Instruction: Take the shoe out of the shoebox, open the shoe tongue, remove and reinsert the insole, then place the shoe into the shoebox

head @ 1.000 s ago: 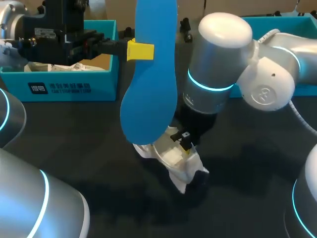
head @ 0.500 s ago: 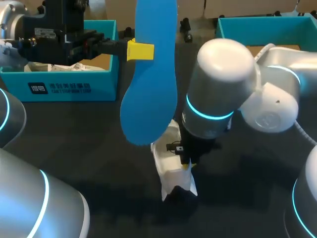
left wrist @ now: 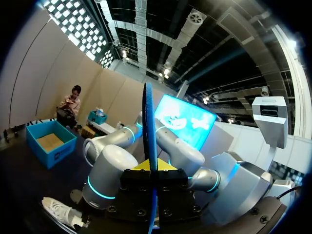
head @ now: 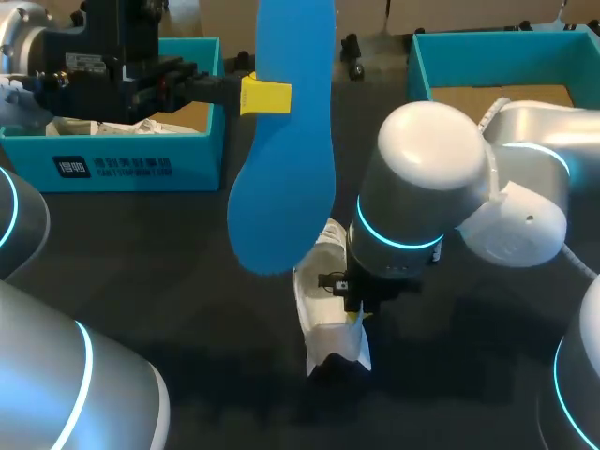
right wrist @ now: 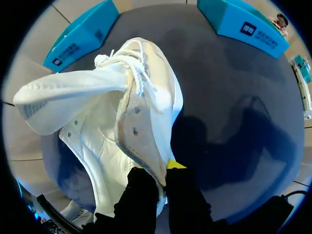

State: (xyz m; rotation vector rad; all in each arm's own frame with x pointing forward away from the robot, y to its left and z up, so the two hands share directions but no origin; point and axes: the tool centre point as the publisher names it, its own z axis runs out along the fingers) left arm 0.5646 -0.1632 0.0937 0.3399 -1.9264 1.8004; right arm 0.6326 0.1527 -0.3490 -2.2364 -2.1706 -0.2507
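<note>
1. Far left on the dark bench (head: 187, 281) sits the open teal cardboard shoebox (head: 112, 164), with crumpled white paper (head: 141, 127) inside. I judge it is parked there for the shoe's return.
2. My left hand (head: 265, 97) is clamped on the long blue foam insole (head: 281, 187), which it holds upright above the bench. The rounded lower end hangs well clear of the shoe, so I judge it is held ready for reinsertion.
3. The white lace-up sneaker (head: 328, 309) lies on the bench near the middle, outside both boxes.
4. My right hand (head: 358, 314) is pinched together on the sneaker's eyelet flap beside the opening. What I take for the tongue (right wrist: 63, 92) is thrown outward. This grip likely steadies the shoe and spreads its mouth.
5. Far right stands a second open teal box (head: 487, 47), apart from the work.
</note>
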